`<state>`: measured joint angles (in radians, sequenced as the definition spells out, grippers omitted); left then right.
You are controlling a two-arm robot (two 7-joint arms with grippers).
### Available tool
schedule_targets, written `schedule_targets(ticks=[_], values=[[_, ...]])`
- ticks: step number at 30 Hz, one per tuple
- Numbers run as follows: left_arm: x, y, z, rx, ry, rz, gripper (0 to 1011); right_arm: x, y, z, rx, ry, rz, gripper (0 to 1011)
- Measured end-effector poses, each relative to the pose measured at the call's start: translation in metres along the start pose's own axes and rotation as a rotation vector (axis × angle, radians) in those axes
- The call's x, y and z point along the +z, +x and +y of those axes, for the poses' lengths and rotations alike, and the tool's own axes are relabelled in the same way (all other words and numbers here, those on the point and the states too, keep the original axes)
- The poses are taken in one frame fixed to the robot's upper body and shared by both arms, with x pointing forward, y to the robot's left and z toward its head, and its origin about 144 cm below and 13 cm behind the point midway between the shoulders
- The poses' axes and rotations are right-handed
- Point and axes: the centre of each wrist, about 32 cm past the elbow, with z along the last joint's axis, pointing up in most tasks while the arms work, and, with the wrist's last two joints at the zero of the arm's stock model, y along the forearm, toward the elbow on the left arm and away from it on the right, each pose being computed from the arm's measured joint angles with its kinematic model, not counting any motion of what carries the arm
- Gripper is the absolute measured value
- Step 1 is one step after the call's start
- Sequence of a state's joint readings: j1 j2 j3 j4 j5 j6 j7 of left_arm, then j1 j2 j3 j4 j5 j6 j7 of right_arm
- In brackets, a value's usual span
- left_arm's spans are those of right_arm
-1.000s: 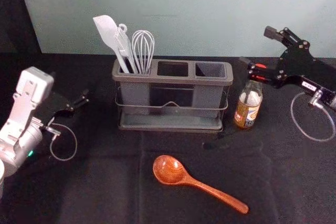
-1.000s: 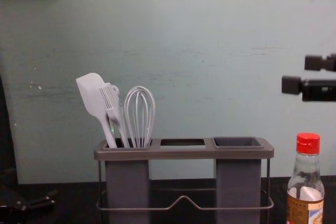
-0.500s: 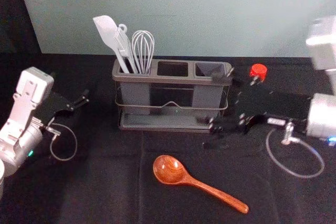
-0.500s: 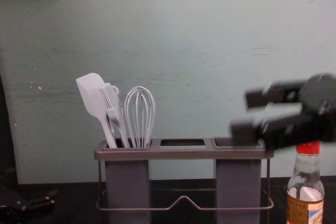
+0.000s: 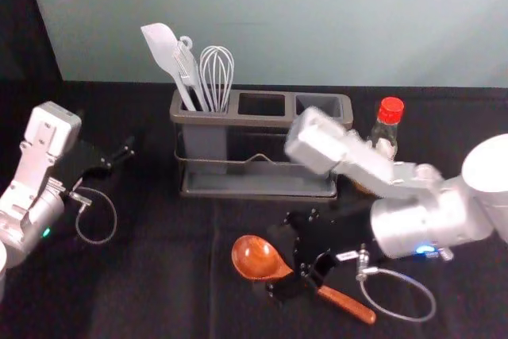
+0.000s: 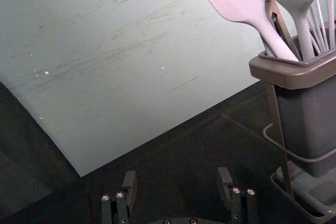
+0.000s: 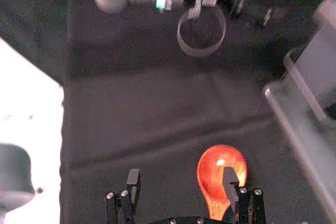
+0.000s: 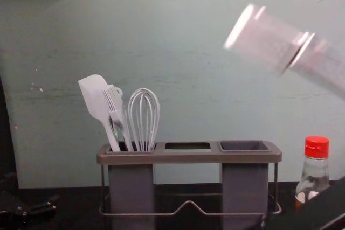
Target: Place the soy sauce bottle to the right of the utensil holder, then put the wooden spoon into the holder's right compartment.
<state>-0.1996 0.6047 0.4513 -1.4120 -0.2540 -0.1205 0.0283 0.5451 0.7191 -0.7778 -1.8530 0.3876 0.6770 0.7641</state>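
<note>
The right claw (image 7: 181, 176) hangs spread over the spoon (image 5: 255, 258), presumably to grasp it; beyond it the bottle (image 8: 315, 172) flanks the holder (image 8: 188, 157), as asked; the left claw (image 6: 177, 178) rests spread, well apart

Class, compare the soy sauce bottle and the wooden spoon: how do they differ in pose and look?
The soy sauce bottle stands upright; the wooden spoon lies flat. The bottle has see-through glass and a red cap, while the spoon is reddish-brown with a rounded bowl. Both are outside the utensil holder.
</note>
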Motion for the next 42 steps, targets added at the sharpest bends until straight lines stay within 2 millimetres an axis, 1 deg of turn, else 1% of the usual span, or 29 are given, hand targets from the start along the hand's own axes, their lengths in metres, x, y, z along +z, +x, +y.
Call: schedule_targets(ticks=[1, 7, 11, 12, 13, 15, 17, 24, 33, 42], values=[[0.000, 0.000, 0.000, 0.000, 0.000, 0.000, 1005, 0.002, 0.001, 0.007, 0.004, -0.038, -0.004, 1003], [0.000, 0.000, 0.000, 0.000, 0.000, 0.000, 1005, 0.007, 0.006, 0.024, 0.001, -0.119, -0.008, 1003], [0.000, 0.000, 0.000, 0.000, 0.000, 0.000, 1005, 0.006, 0.010, 0.038, -0.002, -0.168, -0.008, 1003], [0.000, 0.000, 0.000, 0.000, 0.000, 0.000, 1005, 0.006, 0.010, 0.038, -0.002, -0.168, -0.008, 1003], [0.000, 0.000, 0.000, 0.000, 0.000, 0.000, 1005, 0.004, 0.011, 0.044, -0.004, -0.184, -0.009, 1003], [0.000, 0.000, 0.000, 0.000, 0.000, 0.000, 1005, 0.004, 0.011, 0.046, -0.005, -0.189, -0.010, 1003], [0.000, 0.000, 0.000, 0.000, 0.000, 0.000, 1005, 0.002, 0.013, 0.053, -0.011, -0.206, -0.012, 1003], [0.000, 0.000, 0.000, 0.000, 0.000, 0.000, 1005, 0.001, 0.016, 0.063, -0.034, -0.220, -0.012, 1003], [0.000, 0.000, 0.000, 0.000, 0.000, 0.000, 1005, 0.001, 0.019, 0.069, -0.054, -0.221, -0.019, 1003], [0.000, 0.000, 0.000, 0.000, 0.000, 0.000, 1005, 0.002, 0.025, 0.076, -0.070, -0.227, -0.034, 1003]])
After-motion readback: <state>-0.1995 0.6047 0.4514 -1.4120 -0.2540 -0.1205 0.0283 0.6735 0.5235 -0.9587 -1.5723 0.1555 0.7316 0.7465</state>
